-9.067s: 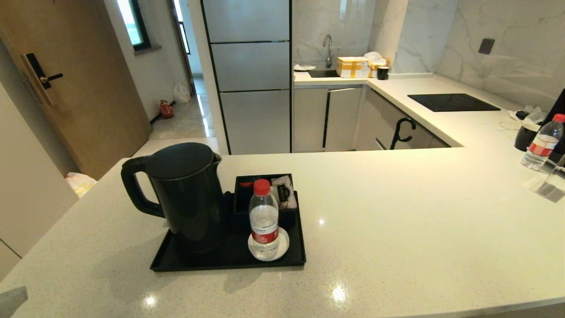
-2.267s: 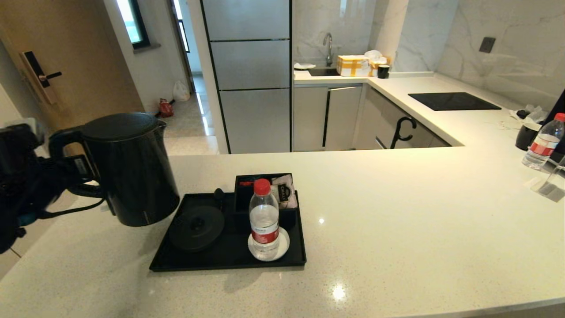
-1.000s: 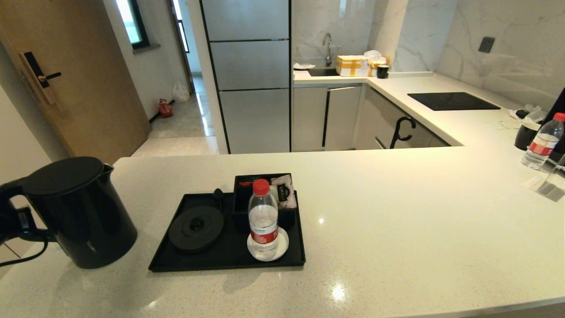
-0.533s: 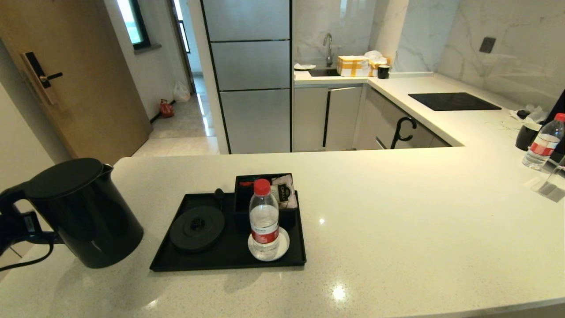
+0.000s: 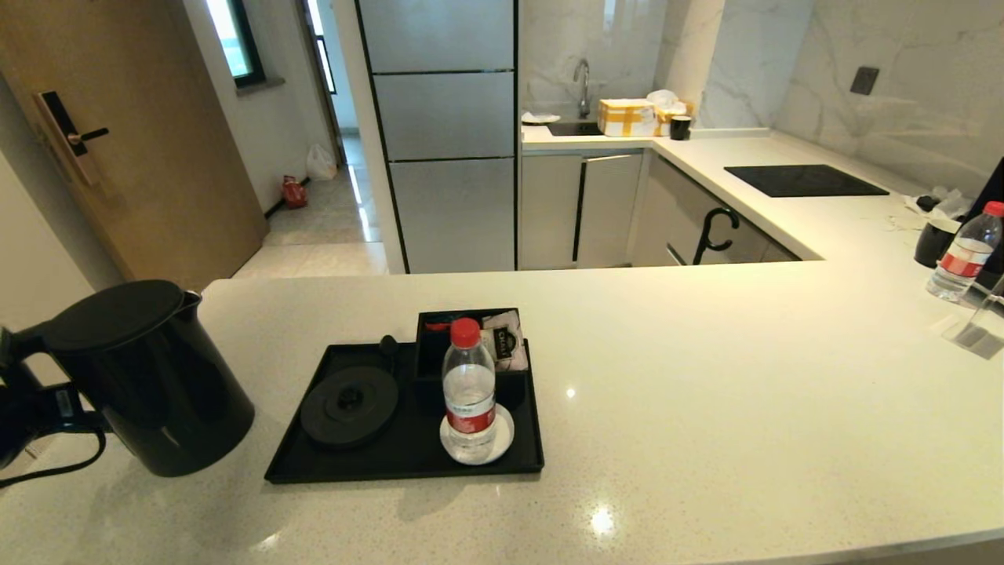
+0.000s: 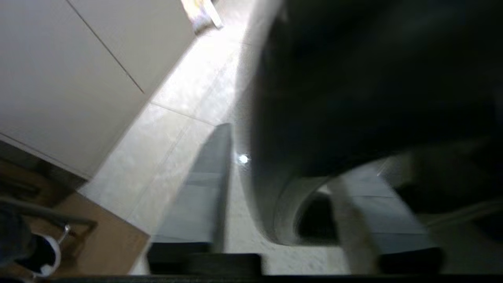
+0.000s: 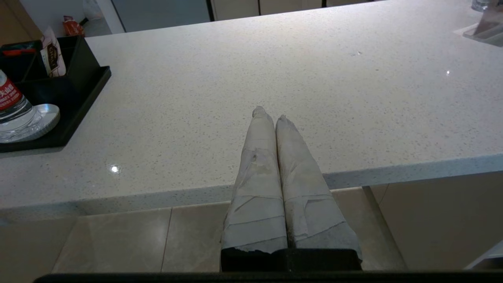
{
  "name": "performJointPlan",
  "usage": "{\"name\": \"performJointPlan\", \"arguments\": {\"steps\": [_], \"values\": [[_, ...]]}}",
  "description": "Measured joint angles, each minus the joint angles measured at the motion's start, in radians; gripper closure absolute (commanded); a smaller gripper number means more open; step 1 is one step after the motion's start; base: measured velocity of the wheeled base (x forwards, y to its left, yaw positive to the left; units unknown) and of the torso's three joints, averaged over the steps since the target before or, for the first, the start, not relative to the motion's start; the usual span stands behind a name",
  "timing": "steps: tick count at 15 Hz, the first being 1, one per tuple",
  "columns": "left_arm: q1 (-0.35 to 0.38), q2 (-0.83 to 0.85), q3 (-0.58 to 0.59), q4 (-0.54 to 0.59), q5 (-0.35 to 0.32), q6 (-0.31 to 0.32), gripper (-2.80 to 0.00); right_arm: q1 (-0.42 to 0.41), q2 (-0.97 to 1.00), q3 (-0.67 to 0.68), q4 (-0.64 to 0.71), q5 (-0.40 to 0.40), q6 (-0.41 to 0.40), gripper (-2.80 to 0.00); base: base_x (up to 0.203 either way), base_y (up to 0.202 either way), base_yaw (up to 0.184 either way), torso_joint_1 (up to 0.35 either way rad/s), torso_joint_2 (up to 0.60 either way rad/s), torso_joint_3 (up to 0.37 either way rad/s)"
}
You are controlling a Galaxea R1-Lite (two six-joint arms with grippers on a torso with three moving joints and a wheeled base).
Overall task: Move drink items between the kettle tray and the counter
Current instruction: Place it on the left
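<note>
The black kettle [image 5: 149,377] stands upright on the counter [image 5: 706,377], left of the kettle tray [image 5: 408,468] and apart from it. My left gripper [image 5: 23,408] is at its loop handle at the left edge of the head view. In the left wrist view this gripper [image 6: 302,165] looks open, its taped fingers [image 6: 196,188] spread beside the dark kettle [image 6: 373,78]. On the tray the water bottle [image 5: 468,392] stands on the white coaster [image 5: 504,441], and the tea sachet [image 5: 504,341] sits in the divided box [image 5: 437,323]. The round kettle base [image 5: 349,406] is bare. My right gripper [image 7: 271,114] hangs shut over the counter's front edge.
A second red-capped bottle [image 5: 963,255], a black mug [image 5: 933,243] and a clear stand [image 5: 980,329] crowd the far right of the counter. The flat black hob [image 5: 804,180] lies at the back right. The kettle stands close to the counter's left end.
The kettle left its base on the tray, travelled left in my left gripper and came down on the counter. Over the last half second it has hardly shifted.
</note>
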Motion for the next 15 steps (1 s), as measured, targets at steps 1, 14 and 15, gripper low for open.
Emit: {"name": "performJointPlan", "arguments": {"steps": [1,14,15], "values": [[0.002,0.001,0.002,-0.015,0.0,-0.002,-2.8,0.002,0.0,0.0,0.0,-0.001,0.0,0.0,0.0,0.0,0.0,0.0,0.0,0.0],[0.0,-0.02,0.078,-0.124,0.004,0.001,-2.8,0.002,0.0,0.0,0.0,-0.001,0.0,0.0,0.0,0.0,0.0,0.0,0.0,0.0],[0.0,-0.02,0.079,-0.126,0.007,0.003,-2.8,0.002,0.0,0.0,0.0,0.0,0.0,0.0,0.0,0.0,0.0,0.0,0.0,0.0]]}}
